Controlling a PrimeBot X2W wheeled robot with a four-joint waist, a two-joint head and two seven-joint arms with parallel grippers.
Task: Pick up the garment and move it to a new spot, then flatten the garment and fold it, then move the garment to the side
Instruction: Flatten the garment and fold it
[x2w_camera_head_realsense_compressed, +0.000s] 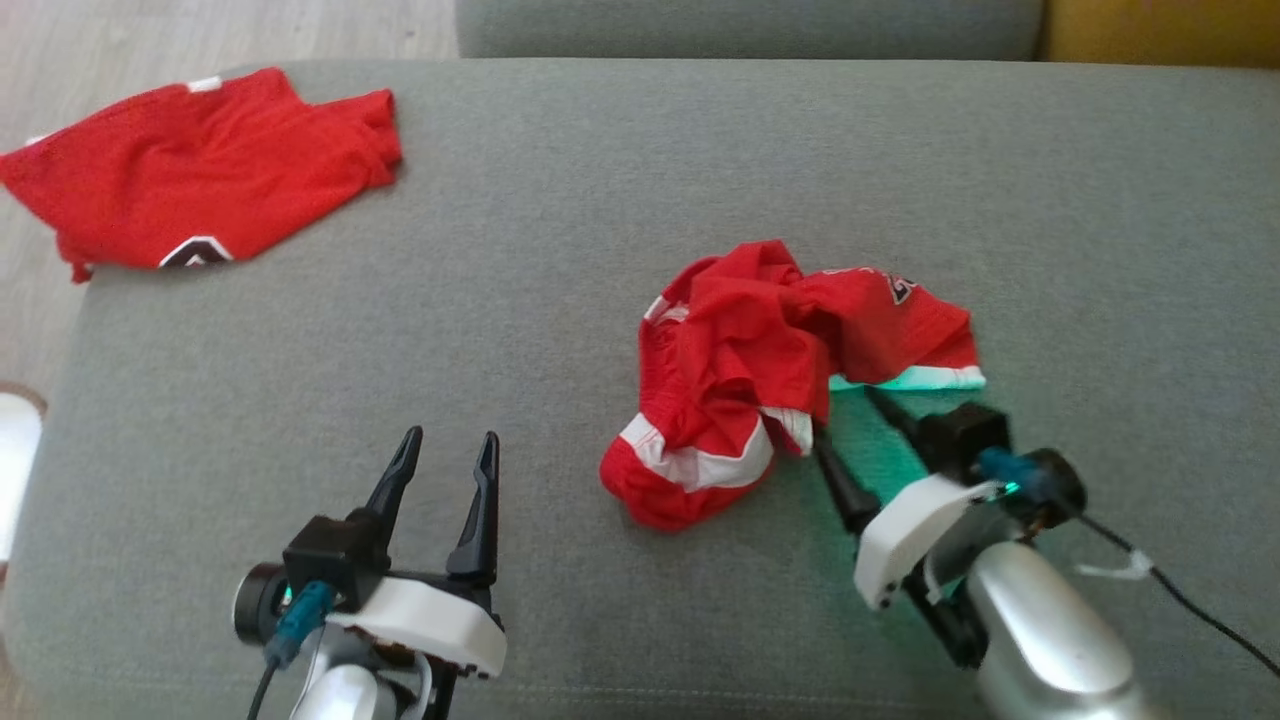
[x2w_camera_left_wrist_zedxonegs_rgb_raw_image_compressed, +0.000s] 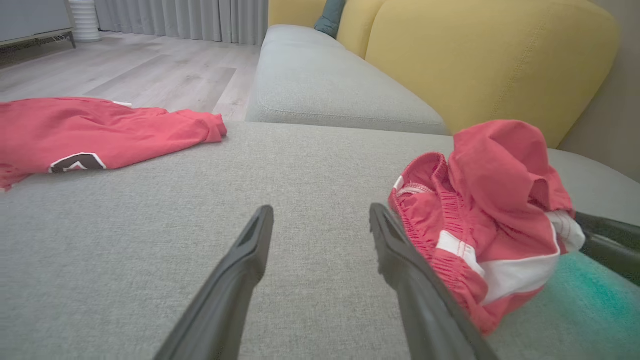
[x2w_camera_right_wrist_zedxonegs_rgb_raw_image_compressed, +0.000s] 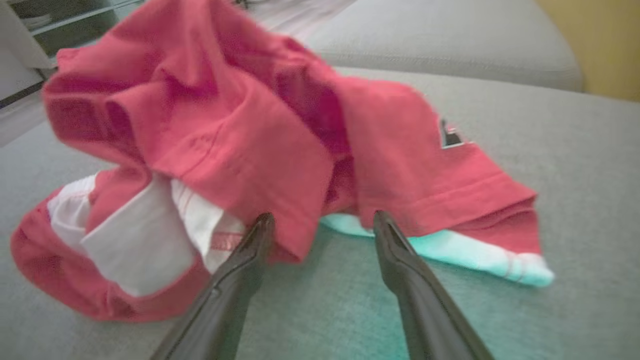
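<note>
A crumpled red garment with white trim lies in a heap on the grey sofa seat, right of centre. My right gripper stands open at its near edge, the fingertips at the cloth's hem with nothing gripped. The right wrist view shows the garment bunched just past the fingertips, with a green glow on the fabric and cushion. At the lower left my left gripper is open and empty over bare cushion. From the left wrist, the garment sits right of that gripper.
A second red garment lies spread at the seat's far left corner, partly overhanging the edge; it also appears in the left wrist view. Wooden floor lies beyond. A yellow backrest rises on the right, with another grey seat cushion beside it.
</note>
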